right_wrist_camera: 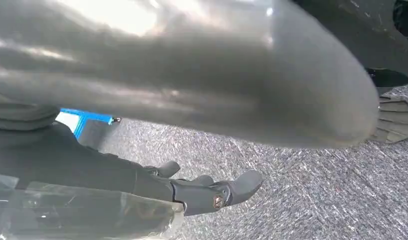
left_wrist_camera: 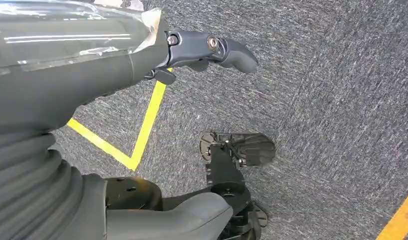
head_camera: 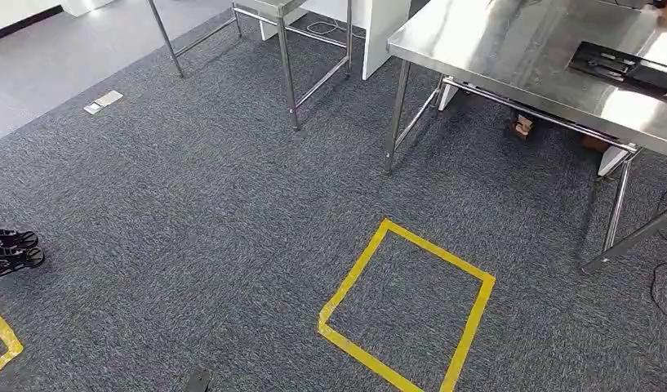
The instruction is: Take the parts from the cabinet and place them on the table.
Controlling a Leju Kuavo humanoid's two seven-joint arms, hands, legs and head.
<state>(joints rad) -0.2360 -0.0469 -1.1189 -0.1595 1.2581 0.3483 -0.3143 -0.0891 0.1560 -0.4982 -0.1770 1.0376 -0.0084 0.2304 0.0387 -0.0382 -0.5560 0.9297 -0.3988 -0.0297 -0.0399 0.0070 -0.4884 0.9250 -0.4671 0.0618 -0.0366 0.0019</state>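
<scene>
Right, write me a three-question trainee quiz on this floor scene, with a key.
1. True or false: the yellow tape square lies clear of the steel table legs.
2. What lies on the steel table? A) a black tray B) a red box C) a blue cup
3. Fill in: the floor covering is grey ____.
Key: 1 true; 2 A; 3 carpet.
</scene>
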